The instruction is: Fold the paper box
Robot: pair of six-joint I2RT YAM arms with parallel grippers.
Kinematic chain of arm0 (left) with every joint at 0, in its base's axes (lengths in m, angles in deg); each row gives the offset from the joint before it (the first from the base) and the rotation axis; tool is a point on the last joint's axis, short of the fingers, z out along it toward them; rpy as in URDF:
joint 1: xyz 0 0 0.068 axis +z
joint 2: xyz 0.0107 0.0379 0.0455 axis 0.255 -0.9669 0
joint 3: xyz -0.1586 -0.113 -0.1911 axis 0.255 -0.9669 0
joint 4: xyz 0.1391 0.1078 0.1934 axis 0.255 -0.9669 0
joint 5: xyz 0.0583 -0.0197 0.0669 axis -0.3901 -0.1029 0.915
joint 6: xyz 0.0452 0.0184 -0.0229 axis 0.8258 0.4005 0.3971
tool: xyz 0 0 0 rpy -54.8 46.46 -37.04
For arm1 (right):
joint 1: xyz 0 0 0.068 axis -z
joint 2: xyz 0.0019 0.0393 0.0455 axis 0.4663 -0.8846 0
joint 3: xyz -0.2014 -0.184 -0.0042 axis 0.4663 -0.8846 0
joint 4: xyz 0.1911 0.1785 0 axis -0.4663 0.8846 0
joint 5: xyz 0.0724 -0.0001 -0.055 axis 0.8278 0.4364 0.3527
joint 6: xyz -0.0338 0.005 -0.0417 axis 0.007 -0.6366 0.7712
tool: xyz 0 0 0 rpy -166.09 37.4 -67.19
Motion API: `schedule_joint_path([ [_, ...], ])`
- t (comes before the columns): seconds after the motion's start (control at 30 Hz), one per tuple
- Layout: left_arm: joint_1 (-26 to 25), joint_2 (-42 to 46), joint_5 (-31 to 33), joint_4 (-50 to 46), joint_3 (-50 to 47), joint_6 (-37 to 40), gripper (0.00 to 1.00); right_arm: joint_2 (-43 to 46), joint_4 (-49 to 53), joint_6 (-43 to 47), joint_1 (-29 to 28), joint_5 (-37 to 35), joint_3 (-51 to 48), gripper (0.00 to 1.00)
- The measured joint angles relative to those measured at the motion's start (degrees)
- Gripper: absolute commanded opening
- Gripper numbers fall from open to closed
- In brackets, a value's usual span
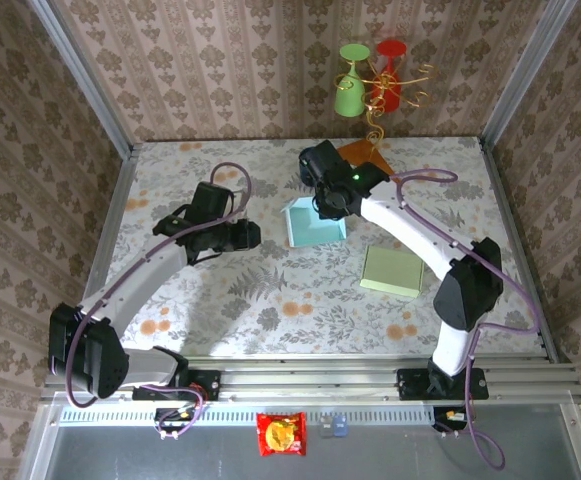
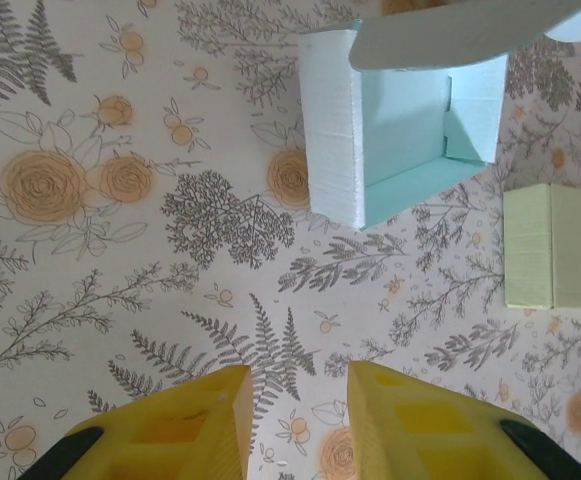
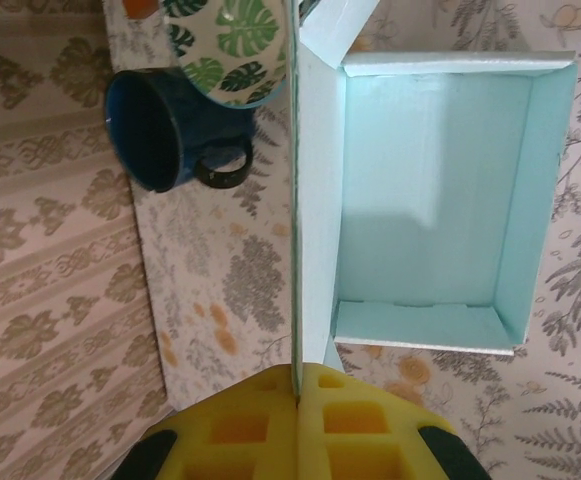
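Holding: my right end effector (image 3: 297, 372) pinches the lid flap (image 3: 308, 180) of the paper box (image 1: 315, 228).
Box: worktop (image 1: 270, 300) centre, toward 12 o'clock.
Left end effector (image 2: 295, 395): apart, empty, at its 9 o'clock.
Technique: I'd fold slowly, left bracing the box.

We see a robotics lab test cell dressed up as a home. Wallpapered panels (image 1: 220, 60) on bare aluminium posts (image 1: 83, 75) enclose a floral-covered table (image 1: 270, 300). Along the bottom, a metal rail (image 1: 310, 372) carries one white robot arm (image 1: 145, 272) at left and another arm (image 1: 415, 235) at right. A goblet ornament (image 1: 350, 90) stands at upper right.
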Motion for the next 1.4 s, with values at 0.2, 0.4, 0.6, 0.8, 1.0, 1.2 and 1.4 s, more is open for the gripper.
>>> schedule_joint_path([
  [0.2, 0.96, -0.07, -1.7, -0.68, -0.35, 1.05, 0.31, -2.49, 1.07, -0.79, 0.11, 0.02, 0.83, 0.14],
  [0.4, 0.96, -2.1, -2.89, -0.63, -0.35, 2.12, 0.32, -3.15, -0.09, -0.66, 0.33, 0.07, 0.83, 0.32],
  [0.6, 0.96, -5.46, -3.91, 0.61, -0.24, 4.02, 0.37, -1.2, -4.24, 8.02, 2.1, 0.22, -2.23, 0.39],
  [0.8, 0.96, -9.16, -4.11, 1.14, 3.34, 6.84, 0.42, 8.24, -12.94, 36.65, 6.51, 1.44, -10.86, 0.4],
  [1.0, 1.75, -12.15, -4.76, 2.84, 7.21, 10.1, 0.45, 18.03, -20.17, 76.56, 17.53, 20.15, -20.74, 0.44],
  [1.2, 2.8, -16.74, -5.55, 4.11, 10.56, 13.66, 0.47, 13.07, -12.92, 103.06, 25.88, 30.75, -21.16, 0.55],
  [1.4, 2.49, -21.14, -6.71, 4.31, 13.97, 16.48, 0.48, 6.19, -10.45, 115.23, 26.1, 36.81, -21.46, 0.55],
])
